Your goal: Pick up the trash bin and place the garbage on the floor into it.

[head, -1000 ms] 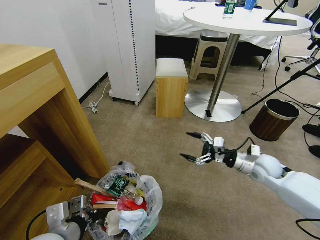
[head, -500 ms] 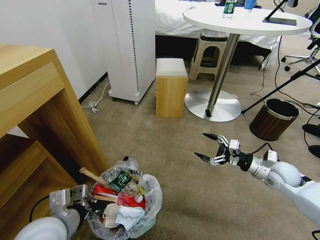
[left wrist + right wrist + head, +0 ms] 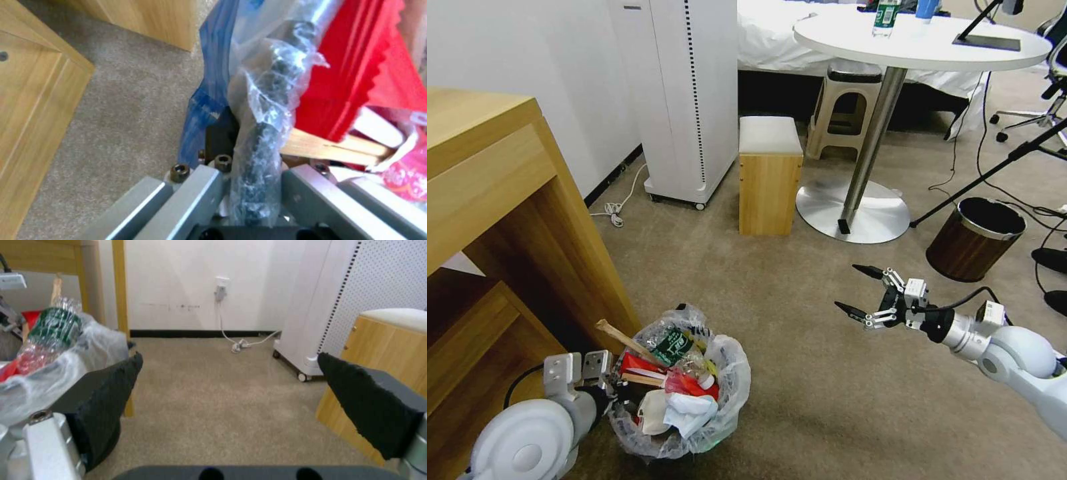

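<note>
The trash bin (image 3: pixel 684 393) sits low on the beige floor (image 3: pixel 827 400), just beside the leg of the wooden desk (image 3: pixel 507 220), and it is heaped with garbage (image 3: pixel 670 390): a green-label bottle (image 3: pixel 670 347), red wrappers, crumpled white paper and a wooden stick (image 3: pixel 624 340) that pokes out over the rim. The left gripper (image 3: pixel 253 186) is clamped on the bin's dark rim, bag plastic and all; the wrist view shows the rim running between its metal fingers (image 3: pixel 195 193). The right gripper (image 3: pixel 867 293) hovers over bare carpet well to the right of the bin, its black-tipped fingers spread apart and holding nothing. No loose litter shows on the carpet around the bin or under the right arm, so the collecting looks about finished, and the step in hand appears to be carrying or setting down the full bin. Judging from this, the next move calls for keeping the bin level, because the pile rides above the rim and the stick could tip out, and for a check of the floor before the left gripper lets go. The brown wood-look bin (image 3: pixel 975 237) stands well apart, near the round table's base (image 3: pixel 854 210).
</note>
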### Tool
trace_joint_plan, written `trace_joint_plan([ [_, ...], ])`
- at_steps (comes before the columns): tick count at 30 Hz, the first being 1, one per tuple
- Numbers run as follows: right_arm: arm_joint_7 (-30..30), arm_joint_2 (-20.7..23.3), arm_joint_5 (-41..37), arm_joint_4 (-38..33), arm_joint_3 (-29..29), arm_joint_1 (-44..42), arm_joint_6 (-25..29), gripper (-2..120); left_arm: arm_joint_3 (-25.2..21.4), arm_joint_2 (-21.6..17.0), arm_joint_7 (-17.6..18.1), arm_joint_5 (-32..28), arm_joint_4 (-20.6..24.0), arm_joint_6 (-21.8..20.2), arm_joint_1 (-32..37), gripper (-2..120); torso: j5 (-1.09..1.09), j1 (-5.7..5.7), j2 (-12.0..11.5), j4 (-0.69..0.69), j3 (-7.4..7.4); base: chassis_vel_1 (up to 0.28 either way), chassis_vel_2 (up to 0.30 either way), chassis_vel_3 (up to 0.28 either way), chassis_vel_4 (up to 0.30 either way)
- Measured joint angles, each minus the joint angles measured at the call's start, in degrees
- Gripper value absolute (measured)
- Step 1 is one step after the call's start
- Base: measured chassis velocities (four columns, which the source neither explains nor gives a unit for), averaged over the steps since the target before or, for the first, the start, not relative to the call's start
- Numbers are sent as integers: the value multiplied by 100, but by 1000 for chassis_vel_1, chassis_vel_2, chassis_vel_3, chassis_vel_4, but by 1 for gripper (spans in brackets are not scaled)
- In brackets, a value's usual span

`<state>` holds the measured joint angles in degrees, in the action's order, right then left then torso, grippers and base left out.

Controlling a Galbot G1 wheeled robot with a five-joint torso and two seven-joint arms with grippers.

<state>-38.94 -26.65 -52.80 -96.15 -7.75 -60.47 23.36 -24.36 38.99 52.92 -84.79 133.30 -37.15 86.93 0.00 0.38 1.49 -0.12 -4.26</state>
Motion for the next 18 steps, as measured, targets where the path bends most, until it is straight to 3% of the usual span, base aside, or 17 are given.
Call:
trace_joint_plan([
  [18, -87, -210, 74, 392, 441, 308, 142, 100, 729, 93, 205, 52, -506, 6, -505, 0, 0, 0, 0, -1, 1, 0, 0, 0, 0],
])
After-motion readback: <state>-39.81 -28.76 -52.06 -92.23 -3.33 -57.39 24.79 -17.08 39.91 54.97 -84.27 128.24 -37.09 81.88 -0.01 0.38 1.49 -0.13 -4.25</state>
